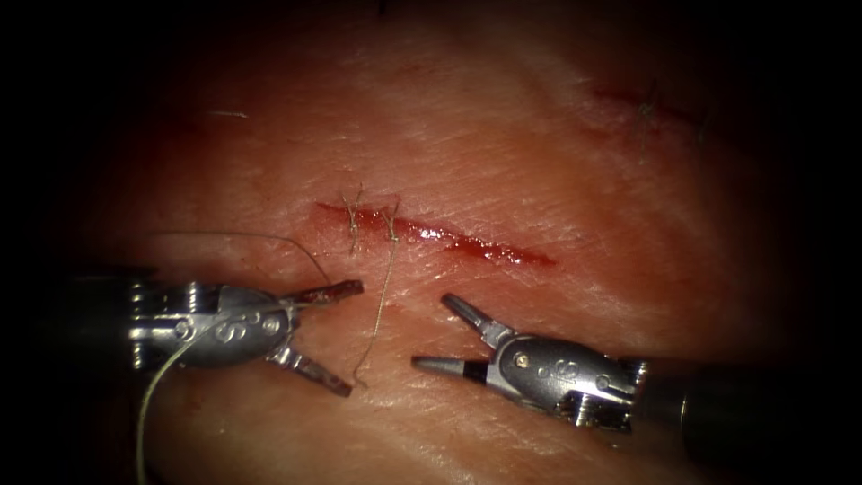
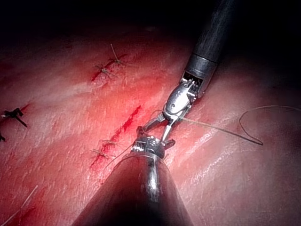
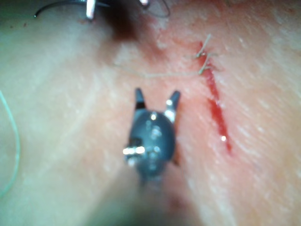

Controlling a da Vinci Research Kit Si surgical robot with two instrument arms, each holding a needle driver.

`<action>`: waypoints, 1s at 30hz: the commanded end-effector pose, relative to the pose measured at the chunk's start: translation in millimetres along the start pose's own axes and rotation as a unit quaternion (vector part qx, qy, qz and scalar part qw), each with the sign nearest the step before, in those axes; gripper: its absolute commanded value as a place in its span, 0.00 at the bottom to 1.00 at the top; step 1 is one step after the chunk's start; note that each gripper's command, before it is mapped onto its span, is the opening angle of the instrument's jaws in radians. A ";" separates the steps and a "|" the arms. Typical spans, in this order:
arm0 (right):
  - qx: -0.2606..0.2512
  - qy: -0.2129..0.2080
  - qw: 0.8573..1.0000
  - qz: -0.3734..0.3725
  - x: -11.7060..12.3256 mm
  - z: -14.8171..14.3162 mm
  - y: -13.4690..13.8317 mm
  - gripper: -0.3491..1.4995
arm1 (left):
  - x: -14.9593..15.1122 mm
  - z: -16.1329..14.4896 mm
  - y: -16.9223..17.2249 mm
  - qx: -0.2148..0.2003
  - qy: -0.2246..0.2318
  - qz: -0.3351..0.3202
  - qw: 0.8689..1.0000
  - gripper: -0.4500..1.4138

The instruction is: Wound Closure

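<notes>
The tissue (image 1: 503, 153) carries a short cut (image 1: 467, 241) that runs from about 10 o'clock to 4 o'clock across the middle of the endoscope view, with red fluid (image 1: 489, 250) glistening along its open right part. At the cut's left end sit two stitches (image 1: 370, 218) with short cut ends standing up. From the right-hand stitch a loose thread tail (image 1: 382, 305) hangs toward 6 o'clock and ends on the tissue between the two tools.

The left tool (image 1: 337, 339) lies at 8 o'clock of the cut, its jaws spread wide and holding nothing. A long thread (image 1: 166, 373) crosses its body and trails off toward 7 o'clock, while a thin dark arc of it (image 1: 269, 239) curves above the tool; I cannot tell whether that arc is the needle or thread.

The right tool (image 1: 435, 332) lies at 5 o'clock of the cut, jaws also spread and empty, its tips pointing toward the loose tail but apart from it. In the right wrist view the same tool (image 3: 157, 100) stands open just beside the cut (image 3: 218, 117). In the left wrist view both tools meet near the cut (image 2: 127, 125), and a curl of thread (image 2: 249, 134) lies on the tissue
</notes>
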 end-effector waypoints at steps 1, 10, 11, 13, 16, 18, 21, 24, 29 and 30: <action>0.001 0.001 1.000 0.001 -0.4 0.6 -0.5 0.99 | -0.7 1.1 0.0 -0.004 -0.008 0.004 1.000 0.68; 0.005 0.002 1.000 0.004 -0.1 0.9 -0.8 0.99 | -3.8 1.9 -0.6 -0.008 -0.015 0.009 1.000 0.64; 0.005 0.002 1.000 0.004 -0.1 0.9 -0.8 0.99 | -4.0 2.1 -0.5 -0.008 -0.016 0.010 1.000 0.62; 0.005 0.002 1.000 0.004 -0.1 0.8 -0.7 0.99 | -4.6 2.7 0.2 -0.017 -0.025 0.015 0.999 0.62; 0.005 0.002 1.000 0.004 -0.2 0.8 -0.6 0.99 | -5.1 3.1 1.0 -0.025 -0.029 0.015 0.999 0.62; 0.005 0.001 1.000 0.006 0.3 0.8 -0.5 0.98 | -5.2 2.6 1.3 -0.032 -0.027 0.013 0.999 0.65; 0.017 0.004 1.000 0.014 1.5 0.6 -0.3 0.94 | -5.2 1.9 1.3 -0.028 -0.028 0.012 0.999 0.67; 0.034 0.009 0.999 0.005 3.1 1.0 -0.4 0.94 | -5.7 0.4 1.3 -0.015 -0.034 0.008 0.999 0.71; 0.047 0.017 0.999 -0.007 4.4 3.3 -1.4 0.94 | -9.0 -4.6 1.8 0.036 -0.054 -0.024 0.998 0.76; 0.049 0.019 0.999 -0.010 4.5 3.6 -1.5 0.94 | -9.8 -5.2 1.9 0.047 -0.057 -0.032 0.997 0.77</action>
